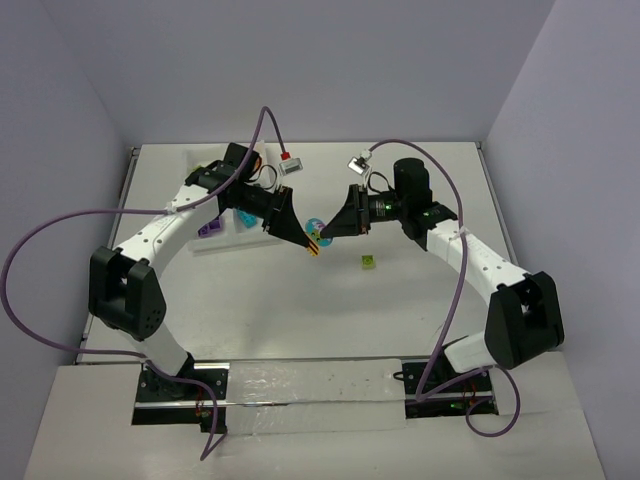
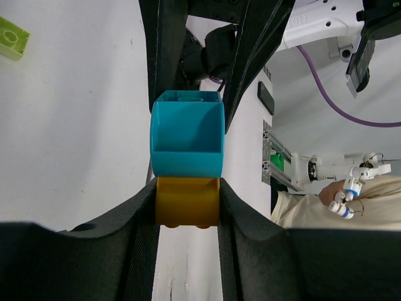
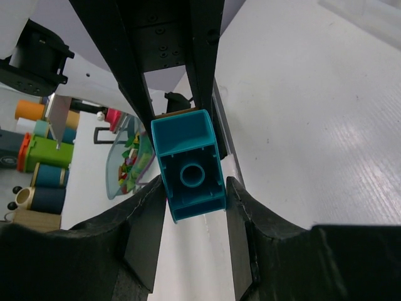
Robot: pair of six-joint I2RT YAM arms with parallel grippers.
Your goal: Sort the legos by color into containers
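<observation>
Nearest, left wrist view: the left gripper (image 2: 188,199) has its black padded fingers (image 2: 135,233) closed on both sides of a yellow studded plastic brick (image 2: 188,204).
Stuck pair: a teal studded plastic brick (image 2: 188,143) sits at 12 o'clock of the yellow one, touching it.
Right gripper: the right gripper (image 3: 194,188) is clamped on the teal brick, with one dark finger on each flank. The other arm's fingers reach in from 12 o'clock.
Where the pair is: in the top view, the two grippers meet tip to tip over the middle of the matte white table (image 1: 300,320). The joined bricks are between them.
Edges and room: bare table runs from the pair toward 6 o'clock, as far as the arm bases. A lime green studded brick (image 1: 368,262) lies alone at 4 o'clock of the pair, near but apart from it.
Tray: a shallow white translucent plastic tray (image 1: 196,238) lies at 9 o'clock of the pair, mostly hidden under the left arm. A purple brick (image 1: 208,229) is in it, but which compartment cannot be told.
Room: pale grey walls (image 1: 320,70) close the table at 9, 12 and 3 o'clock. A purple cable (image 1: 45,250) loops wide of the left arm.
Only in the left wrist view: the yellow brick shows fully, and the lime brick appears at 10 o'clock.
Only in the right wrist view: a round ring on the teal brick's near face. The yellow brick is barely visible behind it.
</observation>
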